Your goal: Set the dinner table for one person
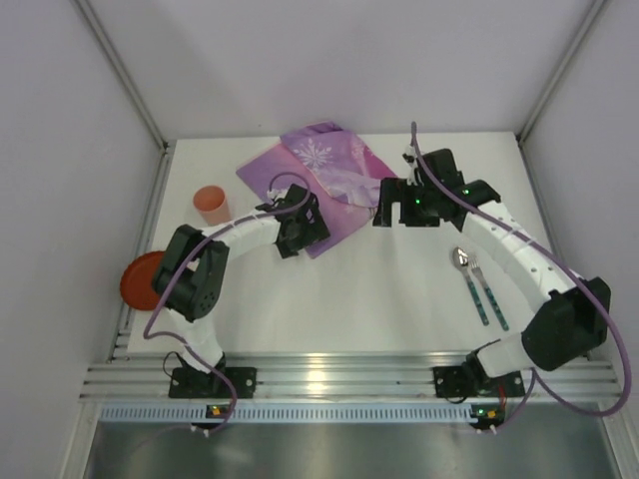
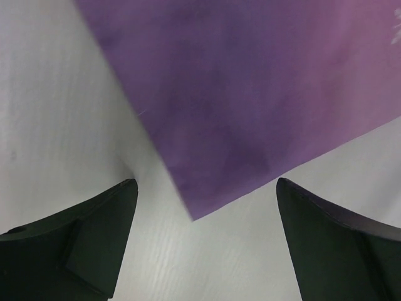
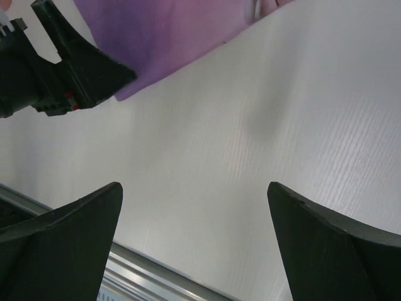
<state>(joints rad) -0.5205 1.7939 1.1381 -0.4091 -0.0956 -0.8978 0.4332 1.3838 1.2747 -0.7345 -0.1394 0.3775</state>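
The white dinner table (image 1: pixel 379 289) carries a purple snowflake placemat (image 1: pixel 324 175) at the back middle, one edge folded over. My left gripper (image 1: pixel 312 238) is open just above the mat's near corner (image 2: pixel 194 216); the corner lies between its fingers (image 2: pixel 100 238). My right gripper (image 1: pixel 377 214) is open and empty above bare table beside the mat's right edge (image 3: pixel 169 37). An orange cup (image 1: pixel 211 205) stands at the left. A red plate (image 1: pixel 142 279) lies at the left edge. A spoon (image 1: pixel 465 276) and a fork (image 1: pixel 489 292) lie at the right.
Grey walls close in the table at the back and both sides. An aluminium rail (image 1: pixel 349 377) runs along the near edge, also in the right wrist view (image 3: pixel 144 266). The left gripper's finger shows in the right wrist view (image 3: pixel 81 63).
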